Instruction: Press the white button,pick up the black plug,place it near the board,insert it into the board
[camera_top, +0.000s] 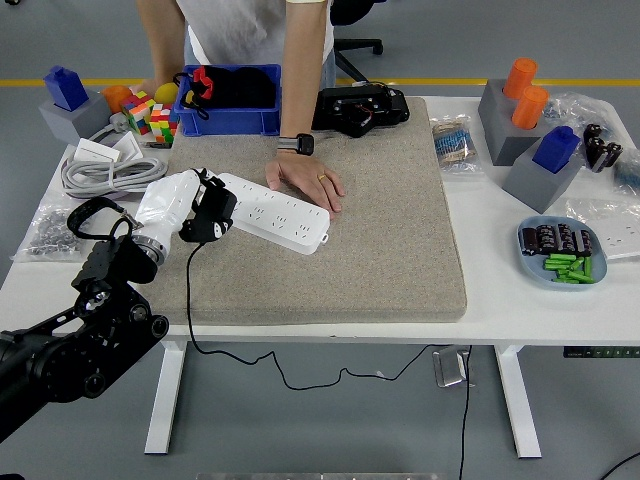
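Plug: your left hand (172, 208), its fingers pinching the blocky black plug (207, 213), is hovering at the board's left end.
Board: the white plastic board (272, 211) is lying diagonally on the grey felt mat (380, 230), a person's hand (308, 180) pressing it.

We took this for a robotics lab or workshop. The white tabletop (520, 290) stood on a grey floor crossed by a yellow line (420, 82). Around its grey mat (380, 230) lay a blue parts bin (235, 118), bagged components (455, 140), grey blocks holding coloured pieces (515, 115), and a tray of small parts (560, 255).
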